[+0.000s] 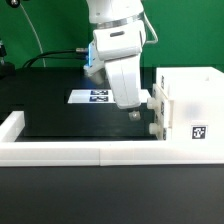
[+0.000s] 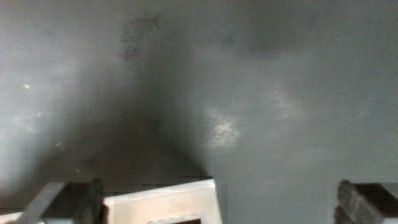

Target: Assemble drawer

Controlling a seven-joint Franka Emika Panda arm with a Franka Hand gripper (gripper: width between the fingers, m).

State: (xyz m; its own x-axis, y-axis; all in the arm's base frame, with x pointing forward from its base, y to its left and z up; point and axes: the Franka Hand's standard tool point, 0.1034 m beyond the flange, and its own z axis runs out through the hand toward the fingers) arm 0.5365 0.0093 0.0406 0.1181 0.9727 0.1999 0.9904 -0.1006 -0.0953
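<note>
Drawer [image 1: 187,108] upright, ext. view's right

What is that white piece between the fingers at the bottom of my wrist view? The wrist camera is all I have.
Observer: The exterior view shows the hand low over the black table, close beside a big white box. Your white piece is probably part of the box, but I can't be sure.
Operator: Which side is the box on?
Observer: It's on the exterior view's right, with a black-and-white square tag on the face toward that camera.
Operator: Is anything else nearby?
Observer: The flat marker board lies on the table beyond the hand.
</note>
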